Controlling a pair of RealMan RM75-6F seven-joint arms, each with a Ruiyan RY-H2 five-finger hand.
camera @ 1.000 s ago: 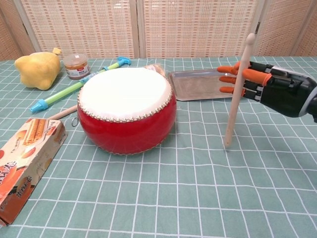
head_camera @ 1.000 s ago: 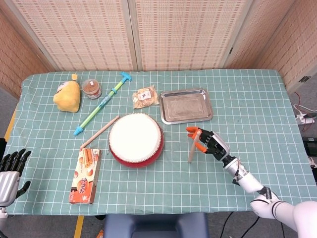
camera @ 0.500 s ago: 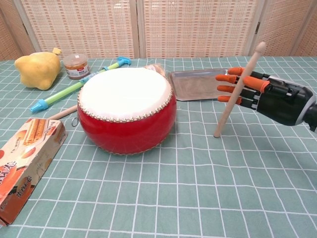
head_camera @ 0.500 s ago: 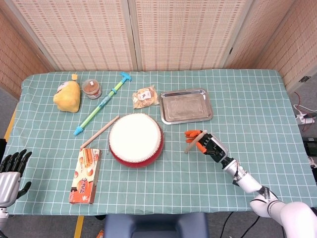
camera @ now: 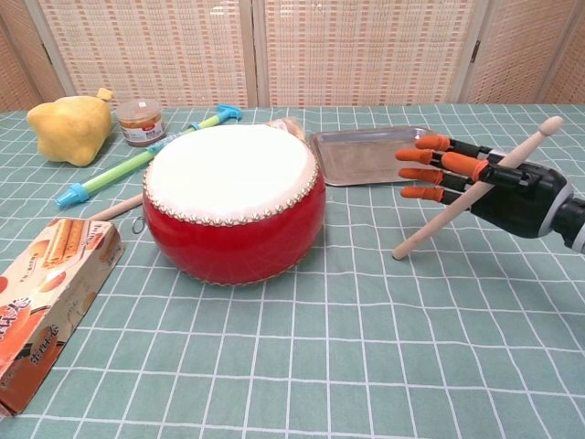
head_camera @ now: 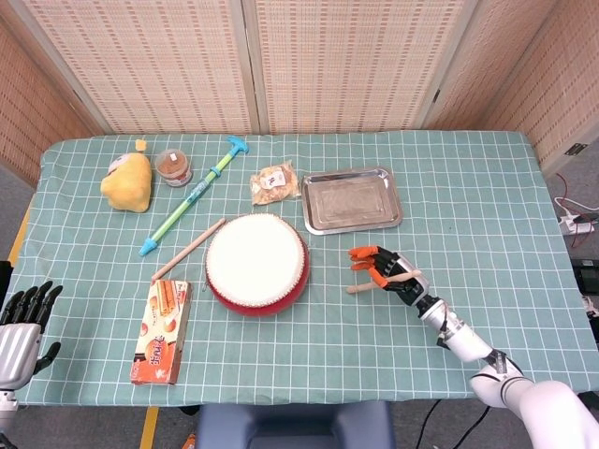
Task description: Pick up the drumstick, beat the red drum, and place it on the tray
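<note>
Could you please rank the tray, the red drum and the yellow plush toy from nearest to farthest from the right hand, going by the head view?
From the right hand:
1. Tray, just behind the hand, toward the screen.
2. Red drum, to its left, mid-table.
3. Yellow plush toy, at the far left corner.

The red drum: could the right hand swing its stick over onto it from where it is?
Probably yes: the right hand holds the drumstick beside the red drum, with only bare cloth between them.
</note>
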